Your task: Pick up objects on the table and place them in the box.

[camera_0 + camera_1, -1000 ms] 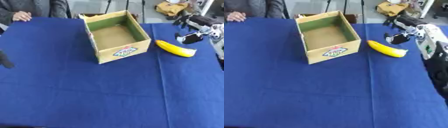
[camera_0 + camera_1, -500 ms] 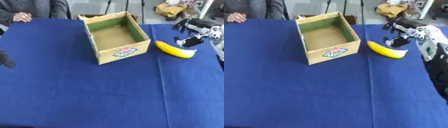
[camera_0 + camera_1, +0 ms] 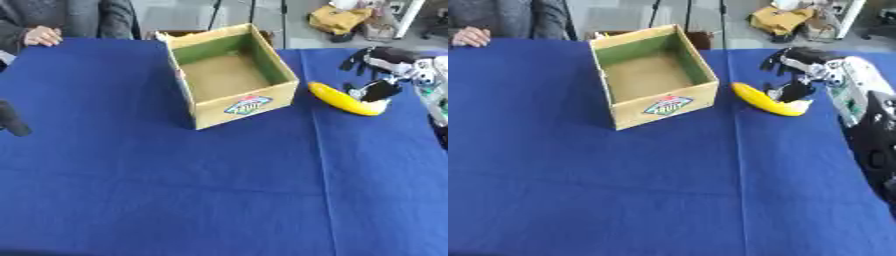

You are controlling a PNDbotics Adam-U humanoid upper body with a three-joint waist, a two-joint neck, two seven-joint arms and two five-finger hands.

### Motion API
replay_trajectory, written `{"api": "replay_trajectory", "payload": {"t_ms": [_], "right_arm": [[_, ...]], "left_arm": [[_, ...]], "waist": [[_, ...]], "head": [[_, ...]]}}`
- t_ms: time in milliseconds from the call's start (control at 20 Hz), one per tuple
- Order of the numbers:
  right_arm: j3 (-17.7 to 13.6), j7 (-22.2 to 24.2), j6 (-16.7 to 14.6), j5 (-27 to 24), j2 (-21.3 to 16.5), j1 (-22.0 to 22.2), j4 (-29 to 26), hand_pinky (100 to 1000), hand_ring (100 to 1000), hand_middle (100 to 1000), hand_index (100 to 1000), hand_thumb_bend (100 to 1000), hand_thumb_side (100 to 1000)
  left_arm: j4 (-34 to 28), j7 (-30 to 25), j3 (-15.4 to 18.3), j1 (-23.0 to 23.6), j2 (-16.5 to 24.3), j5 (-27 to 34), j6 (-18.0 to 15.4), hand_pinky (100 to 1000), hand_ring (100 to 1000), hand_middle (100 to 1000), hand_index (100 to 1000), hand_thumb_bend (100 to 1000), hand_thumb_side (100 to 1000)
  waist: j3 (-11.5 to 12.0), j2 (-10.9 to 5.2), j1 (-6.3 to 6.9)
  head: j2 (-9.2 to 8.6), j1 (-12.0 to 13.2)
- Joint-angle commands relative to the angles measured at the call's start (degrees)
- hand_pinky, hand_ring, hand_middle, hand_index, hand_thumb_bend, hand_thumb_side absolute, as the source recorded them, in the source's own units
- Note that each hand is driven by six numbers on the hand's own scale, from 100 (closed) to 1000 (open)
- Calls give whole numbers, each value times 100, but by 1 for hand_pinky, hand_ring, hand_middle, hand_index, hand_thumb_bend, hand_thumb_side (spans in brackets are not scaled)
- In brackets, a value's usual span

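A yellow banana point(image 3: 343, 100) lies on the blue tablecloth just right of the open cardboard box point(image 3: 229, 75), which holds nothing I can see. My right hand point(image 3: 792, 67) comes in from the right and hovers over the banana's far end, fingers spread above it and thumb down beside its tip; the hand is open and does not enclose the fruit. Only a dark bit of my left hand point(image 3: 12, 120) shows at the left edge, held well above the cloth; its fingers cannot be made out.
The blue tablecloth point(image 3: 219, 190) covers the whole table. A person's hand point(image 3: 42, 36) rests on the far left edge. Clutter and a yellow bag point(image 3: 337, 17) lie on the floor beyond the table.
My right hand has moved left and down, closer onto the banana's right end. Banana, box and left hand stay where they were.
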Motion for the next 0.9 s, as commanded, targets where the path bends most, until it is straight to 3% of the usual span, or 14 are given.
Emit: {"api": "replay_trajectory", "payload": {"t_ms": [50,900], "right_arm": [[-4,44,-8,67,-71,-88,18,561,732,779,862,100,294],[-9,93,52,231,87,-56,346,560,667,778,863,100,313]], "left_arm": [[-72,-5,42,-20,111,14,-6,552,467,533,675,220,1000],[-65,-34,38,-14,79,7,-14,552,466,533,675,219,1000]], "waist": [[3,-101,26],[-8,-82,62]], "head": [[47,10],[58,-7]]}}
